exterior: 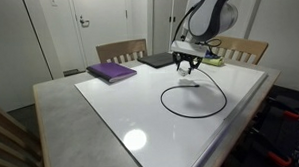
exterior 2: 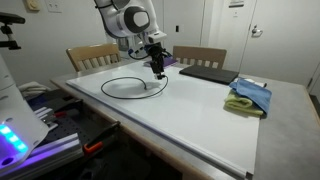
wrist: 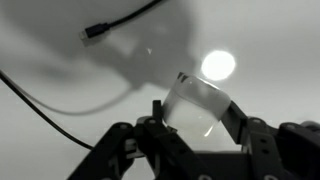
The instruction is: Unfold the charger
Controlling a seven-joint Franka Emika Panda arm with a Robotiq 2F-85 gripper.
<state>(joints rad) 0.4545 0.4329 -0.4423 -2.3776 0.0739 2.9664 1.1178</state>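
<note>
The table [exterior: 196, 132] top is seen as white and glossy, a lamp being mirrored toward 7 o'clock, while its grey rim looks matt. The charger [exterior: 194, 115] cable is shown as thin, smooth black plastic. Its plug [wrist: 200, 100], gripped in the matt black pincer [wrist: 195, 118], appears as glossy white plastic. Smooth light wood is shown by the chairs [exterior: 121, 49] at 12 o'clock, and soft cloth [exterior 2: 250, 95] at 3 o'clock.
</note>
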